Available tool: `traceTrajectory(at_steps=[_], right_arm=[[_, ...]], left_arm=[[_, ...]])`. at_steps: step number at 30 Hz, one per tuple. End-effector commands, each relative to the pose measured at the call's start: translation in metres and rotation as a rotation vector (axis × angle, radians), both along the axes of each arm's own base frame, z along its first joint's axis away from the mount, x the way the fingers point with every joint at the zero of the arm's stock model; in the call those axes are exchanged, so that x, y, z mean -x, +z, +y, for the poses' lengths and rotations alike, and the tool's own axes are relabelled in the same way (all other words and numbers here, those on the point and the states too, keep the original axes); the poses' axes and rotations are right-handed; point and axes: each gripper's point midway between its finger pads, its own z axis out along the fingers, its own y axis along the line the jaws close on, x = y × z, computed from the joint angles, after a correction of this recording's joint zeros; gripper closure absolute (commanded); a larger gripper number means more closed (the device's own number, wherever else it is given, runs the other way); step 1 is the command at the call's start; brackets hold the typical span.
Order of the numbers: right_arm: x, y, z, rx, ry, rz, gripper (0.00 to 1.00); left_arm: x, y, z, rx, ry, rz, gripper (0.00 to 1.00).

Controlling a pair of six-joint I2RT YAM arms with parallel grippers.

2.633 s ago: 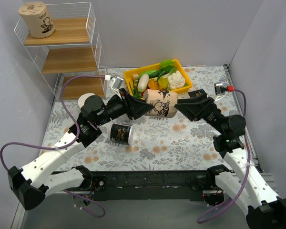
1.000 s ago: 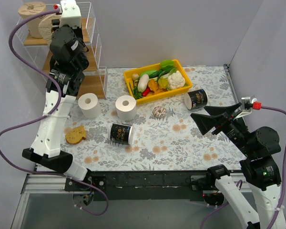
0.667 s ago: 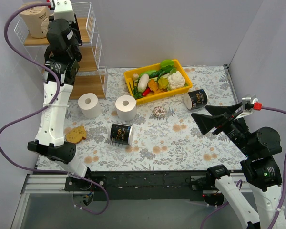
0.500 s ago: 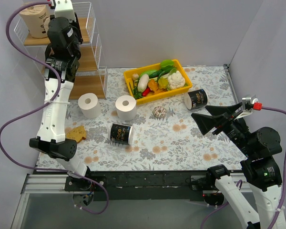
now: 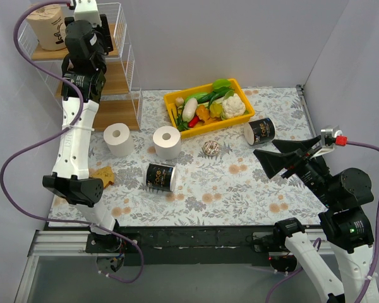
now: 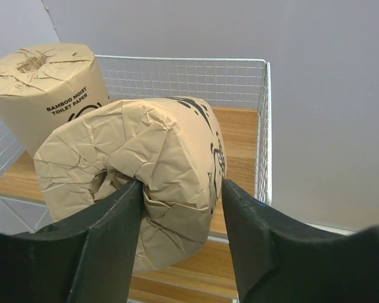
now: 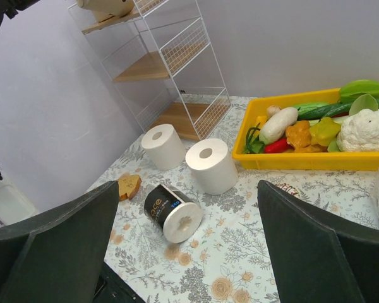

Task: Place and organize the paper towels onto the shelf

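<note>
Releasing tan roll [image 6: 153, 165] from left fingers [image 6: 106, 241], over shelf [image 6: 241, 136] top board.

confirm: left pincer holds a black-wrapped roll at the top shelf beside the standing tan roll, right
No. The left wrist view shows the left pincer letting go of a tan-wrapped roll, not black, at the top of the shelf beside the standing tan roll.

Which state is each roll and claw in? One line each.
left claw: half open, letting go of tan roll
that tan roll: on its side over the shelf's top board
other tan roll: upright on that board
left white roll: upright on the table
other white roll: upright
middle black roll: on its side
right black roll: on its side
right claw: open, empty
</note>
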Motion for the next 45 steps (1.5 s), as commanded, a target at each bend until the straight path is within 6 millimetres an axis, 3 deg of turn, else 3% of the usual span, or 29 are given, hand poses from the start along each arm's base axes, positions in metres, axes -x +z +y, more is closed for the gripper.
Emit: traceTrajectory(at_steps=[1, 9, 16, 21, 28, 33, 37, 38, 40, 45], right_arm=[[0.002, 0.010, -0.001, -0.003, -0.003, -0.046, 0.03], [-0.006, 0.007, 0.000, 0.008, -0.009, -0.032, 0.03], [-0.021, -0.005, 0.003, 0.035, -0.017, -0.009, 0.03], [-0.032, -0.019, 0.008, 0.049, -0.010, 0.036, 0.03], [-0.035, -0.031, 0.006, 0.046, -0.026, 0.057, 0.04], [-0.040, -0.042, 0.003, 0.080, -0.050, 0.112, 0.04], [-0.044, -0.053, -0.003, 0.126, -0.086, 0.172, 0.04], [-0.044, -0.055, -0.004, 0.132, -0.092, 0.180, 0.04], [-0.044, -0.062, -0.006, 0.146, -0.102, 0.213, 0.04], [-0.040, -0.083, -0.004, 0.158, -0.086, 0.291, 0.05]], left_arm=[[0.000, 0.031, 0.002, -0.007, -0.012, -0.102, 0.46], [-0.023, 0.048, -0.001, -0.022, -0.035, -0.198, 0.42], [-0.026, 0.090, -0.018, -0.005, -0.131, -0.385, 0.38], [-0.010, 0.111, -0.031, 0.005, -0.219, -0.444, 0.34], [0.027, 0.107, -0.044, 0.095, -0.323, -0.413, 0.30], [0.065, 0.086, -0.054, 0.188, -0.406, -0.337, 0.19], [0.111, 0.058, -0.057, 0.274, -0.457, -0.290, 0.10], [0.119, 0.049, -0.069, 0.277, -0.522, -0.258, 0.07], [0.133, 0.034, -0.072, 0.338, -0.543, -0.210, 0.02], [0.171, -0.038, -0.083, 0.471, -0.591, -0.047, 0.02]])
